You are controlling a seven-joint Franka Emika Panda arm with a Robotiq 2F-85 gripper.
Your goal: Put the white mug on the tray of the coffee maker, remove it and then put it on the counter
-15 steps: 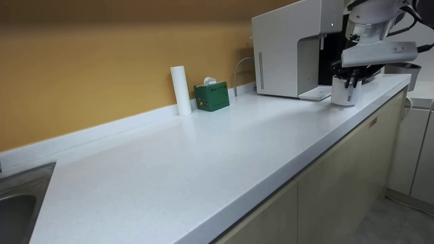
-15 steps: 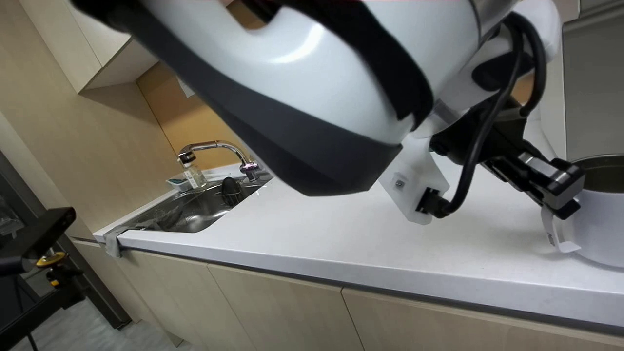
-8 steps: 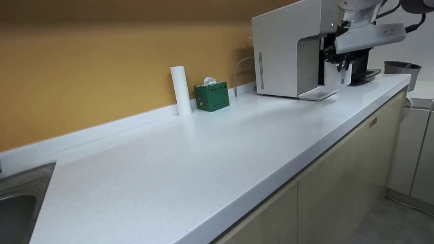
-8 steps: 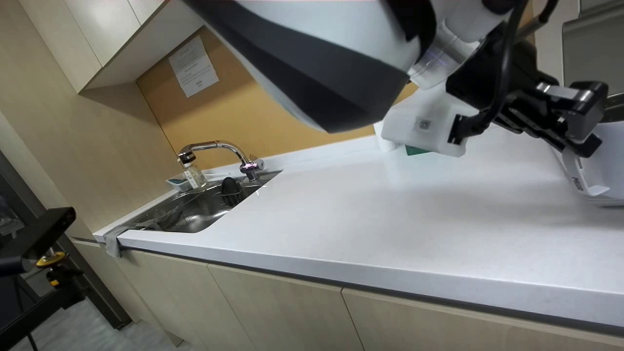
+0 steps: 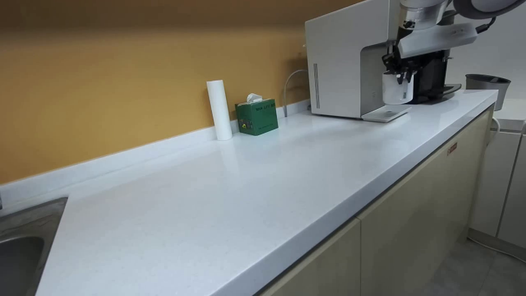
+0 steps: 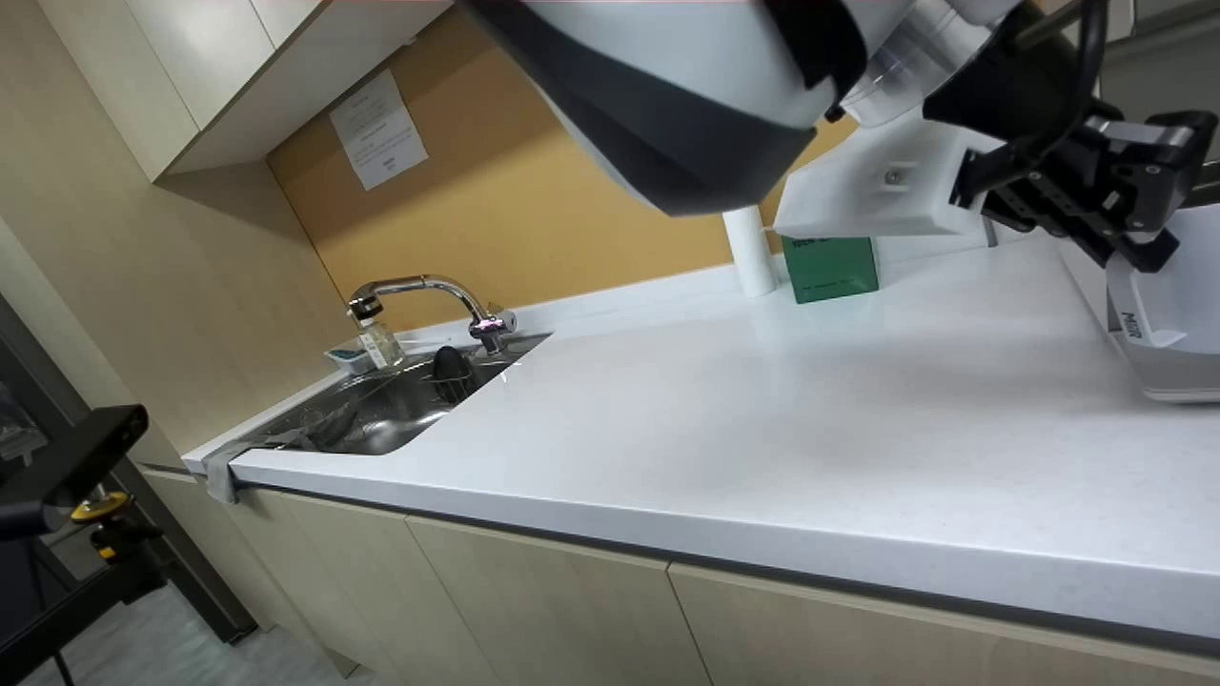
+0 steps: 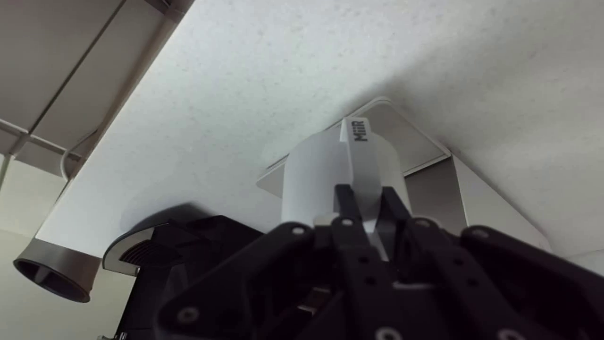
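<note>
The white mug point(image 5: 392, 91) is upright, in the brewing bay of the white coffee maker point(image 5: 337, 74). My gripper point(image 5: 404, 77) is shut on the mug's handle, which shows between the fingertips point(image 7: 362, 193) in the wrist view. The mug point(image 7: 314, 174) covers part of the pale tray point(image 7: 413, 134) there. In an exterior view the mug's bottom appears just above the tray point(image 5: 385, 114); whether it touches is hard to tell. In an exterior view the mug point(image 6: 1199, 286) is cut off by the right edge. The white counter point(image 5: 246, 185) runs in front of the machine.
A black appliance point(image 5: 431, 80) stands close beside the mug, past the coffee maker. A green tissue box point(image 5: 257, 118) and a tall white cylinder point(image 5: 219, 111) stand by the backsplash. A grey bin point(image 5: 489, 88) is beyond the counter's end. A sink point(image 6: 386, 424) is at the other end.
My gripper has carried the mug from low over the counter, up and inward towards the coffee maker, to above the tray. The handle has stayed gripped. The tray and machine have not moved.
</note>
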